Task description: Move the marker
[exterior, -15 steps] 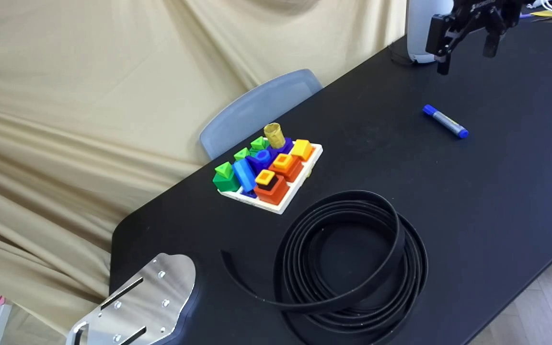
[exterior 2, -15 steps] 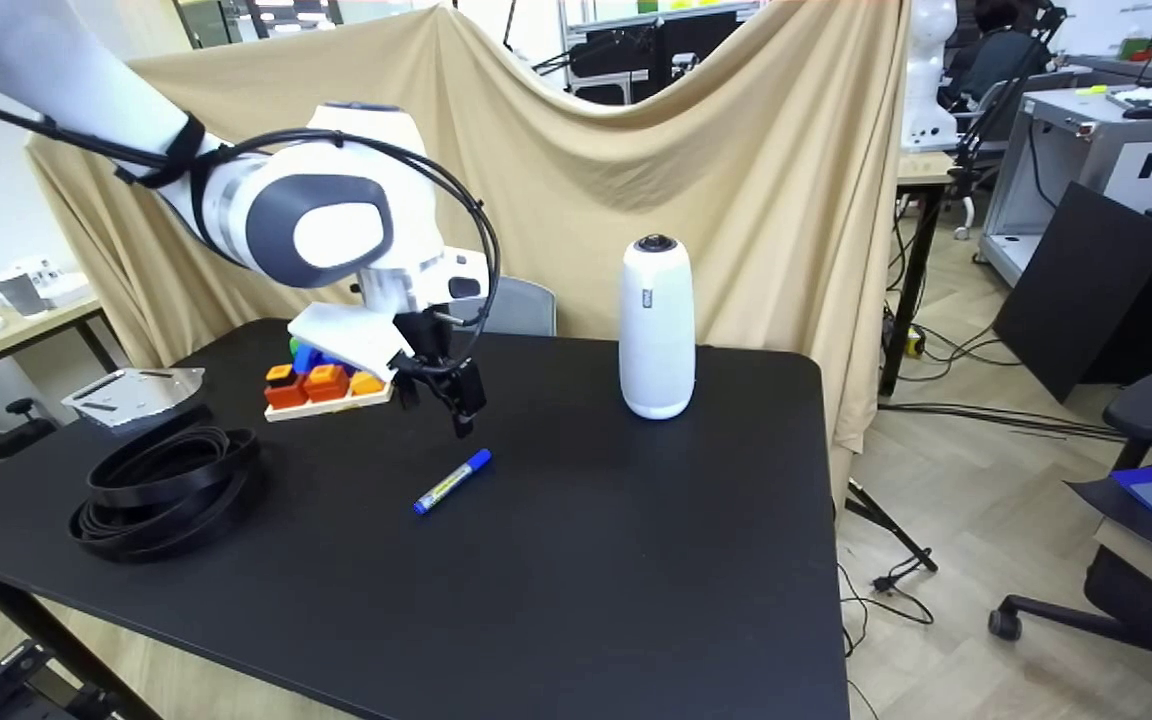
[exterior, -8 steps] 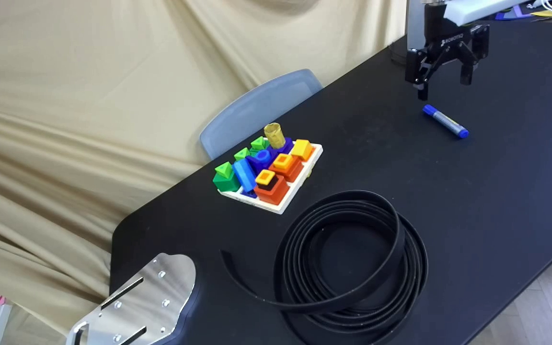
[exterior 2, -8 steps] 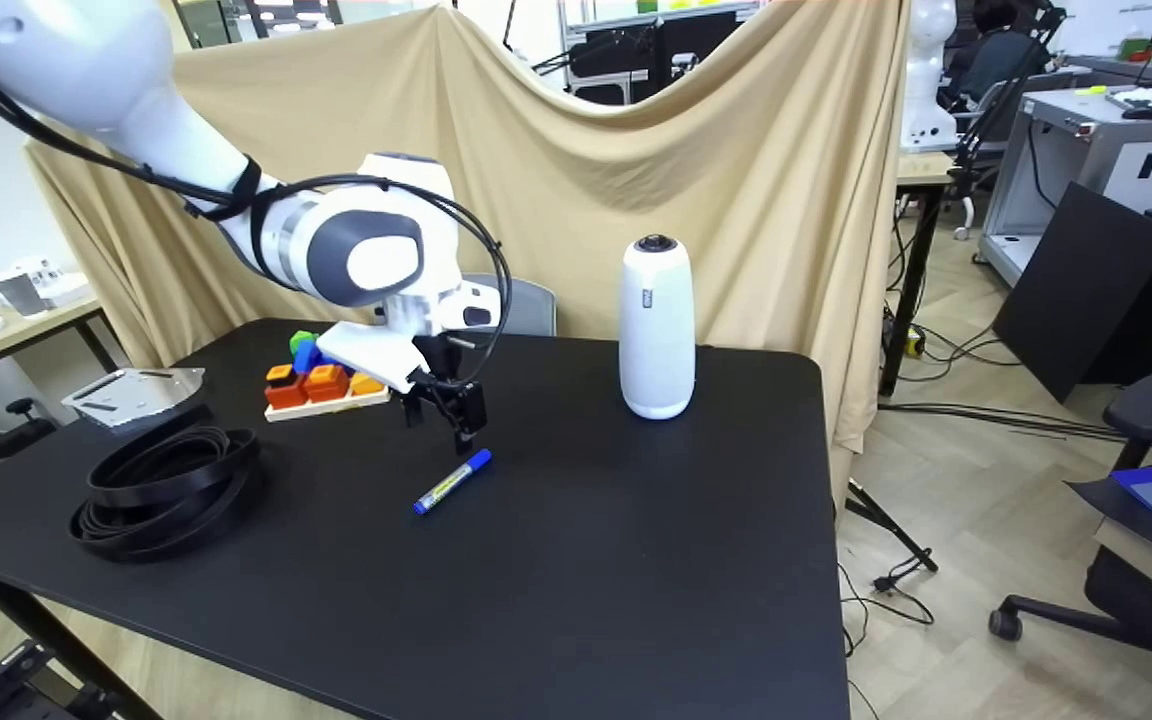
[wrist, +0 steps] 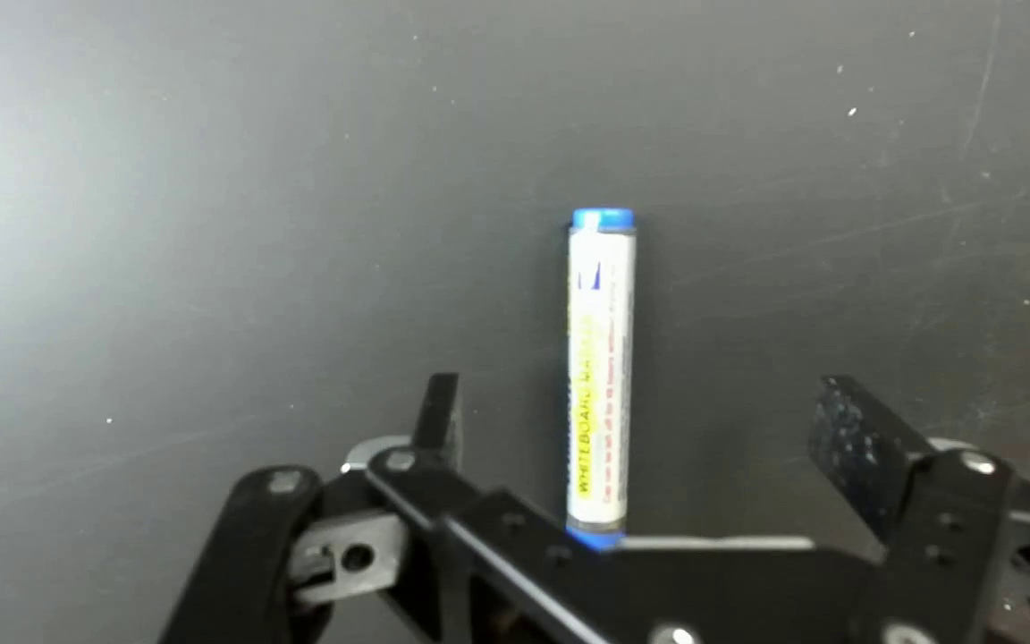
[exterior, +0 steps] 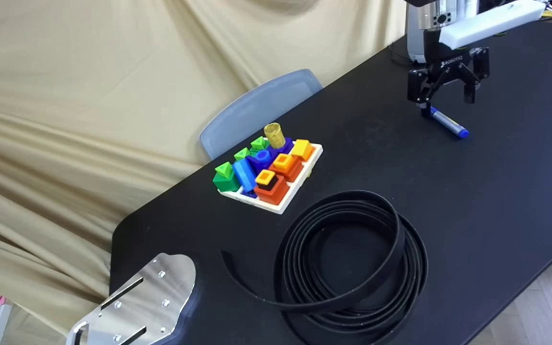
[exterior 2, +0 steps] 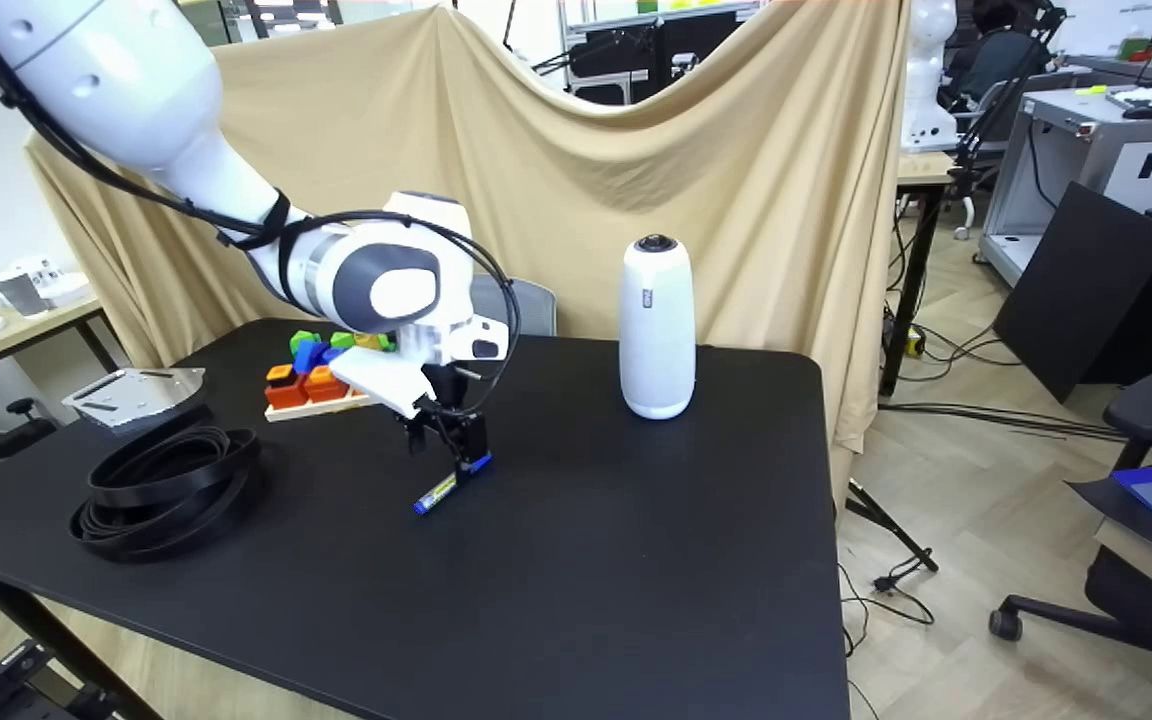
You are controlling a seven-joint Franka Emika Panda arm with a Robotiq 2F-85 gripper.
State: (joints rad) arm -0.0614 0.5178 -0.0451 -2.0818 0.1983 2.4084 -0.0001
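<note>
In an exterior view, marker [exterior: 448, 123] 's on tbl [exterior: 376, 158], gripper [exterior: 447, 108] over one end; L of it, block tray [exterior: 294, 187] w/ chair [exterior: 264, 108] behind (coiled strap [exterior: 295, 258] in front).

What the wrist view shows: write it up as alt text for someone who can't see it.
A whiteboard marker with a white label and blue ends lies on a dark, faintly scratched table, seen between the spread fingers of an open black pincer. Gaps show on both sides of the marker, and the pincer partly covers its lower end.

Blue and white marker [wrist: 601, 380], black table [exterior 2: 596, 580]
</note>
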